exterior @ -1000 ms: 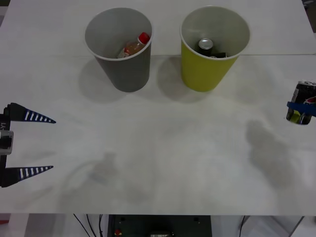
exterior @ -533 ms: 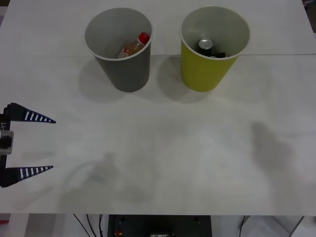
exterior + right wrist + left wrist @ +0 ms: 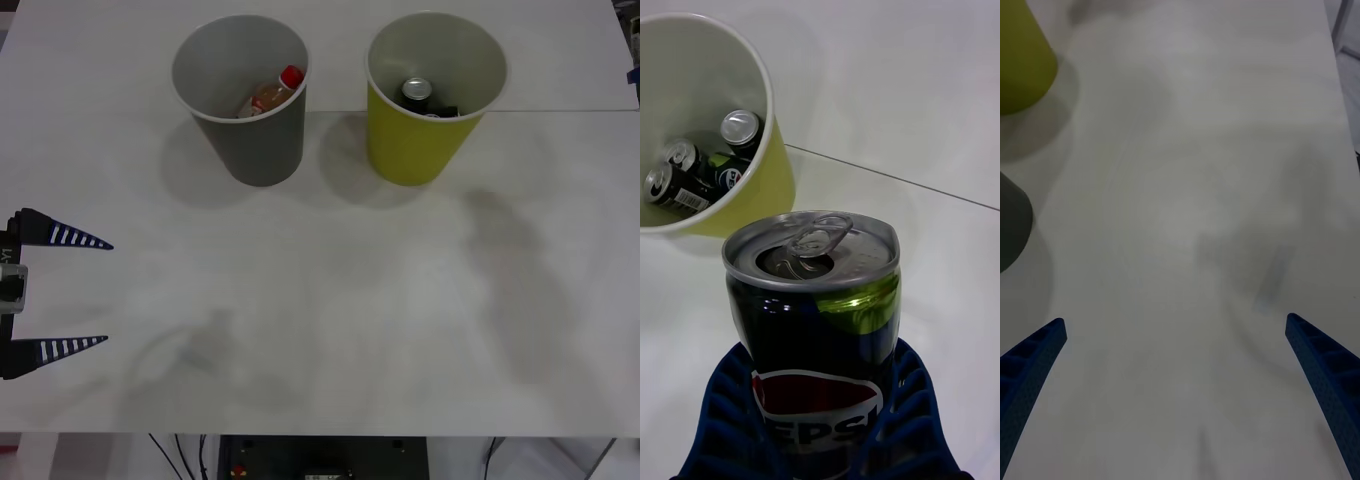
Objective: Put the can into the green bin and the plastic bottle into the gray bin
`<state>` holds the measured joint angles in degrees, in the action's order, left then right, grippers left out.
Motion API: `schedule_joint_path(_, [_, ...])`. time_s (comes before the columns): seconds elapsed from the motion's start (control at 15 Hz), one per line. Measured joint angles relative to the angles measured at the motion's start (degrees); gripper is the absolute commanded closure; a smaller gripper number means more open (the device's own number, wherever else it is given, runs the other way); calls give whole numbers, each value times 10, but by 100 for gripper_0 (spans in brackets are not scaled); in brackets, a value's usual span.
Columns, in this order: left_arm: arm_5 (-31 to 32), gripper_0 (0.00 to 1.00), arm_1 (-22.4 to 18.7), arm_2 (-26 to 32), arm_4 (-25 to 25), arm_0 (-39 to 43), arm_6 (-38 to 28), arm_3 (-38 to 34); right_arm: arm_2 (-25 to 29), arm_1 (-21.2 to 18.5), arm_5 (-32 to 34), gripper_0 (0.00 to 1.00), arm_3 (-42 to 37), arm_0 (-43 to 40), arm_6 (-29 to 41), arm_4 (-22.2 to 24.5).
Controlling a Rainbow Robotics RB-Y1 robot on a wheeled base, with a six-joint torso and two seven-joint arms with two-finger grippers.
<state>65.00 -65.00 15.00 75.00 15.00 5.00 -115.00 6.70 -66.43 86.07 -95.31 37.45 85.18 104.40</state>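
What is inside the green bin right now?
The green bin holds four dark cans lying against its white inside. The can in the right gripper is outside it. The bin's wall hides part of its bottom.

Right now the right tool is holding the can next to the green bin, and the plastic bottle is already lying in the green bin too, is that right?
Not quite. The bottle lies in the gray bin, as the front view shows; the green bin holds only cans. The rest stands: the right tool grips the can beside the green bin, seen in the right wrist view.
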Motion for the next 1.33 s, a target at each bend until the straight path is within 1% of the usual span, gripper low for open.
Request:
schedule_joint_path(0.13, [0,0,0,0,0,0,0,0,-102,9,0,100,45,108,-4,44])
schedule_joint_path(0.27, [0,0,0,0,0,0,0,0,-181,44,-1,100,101,203,-33,76])
schedule_joint_path(0.4, [0,0,0,0,0,0,0,0,-210,87,-8,100,159,258,-59,96])
schedule_joint_path(0.53, [0,0,0,0,0,0,0,0,-216,134,-19,100,213,294,-84,114])
schedule_joint_path(0.67, [0,0,0,0,0,0,0,0,-235,169,-41,100,255,321,-103,123])
schedule_joint_path(0.93, [0,0,0,0,0,0,0,0,-311,219,-83,100,298,361,-106,131])
schedule_joint_path(1.07, [0,0,0,0,0,0,0,0,-327,240,-91,100,307,368,-108,137])
schedule_joint_path(1.13, [0,0,0,0,0,0,0,0,-328,247,-91,85,309,368,-113,140])
schedule_joint_path(1.2, [0,0,0,0,0,0,0,0,-328,250,-91,41,310,368,-119,141])
schedule_joint_path(1.27, [0,0,0,0,0,0,0,0,-328,251,-91,10,310,368,-125,142])
schedule_joint_path(1.33, [0,0,0,0,0,0,0,0,-328,251,-90,0,310,368,-130,141])
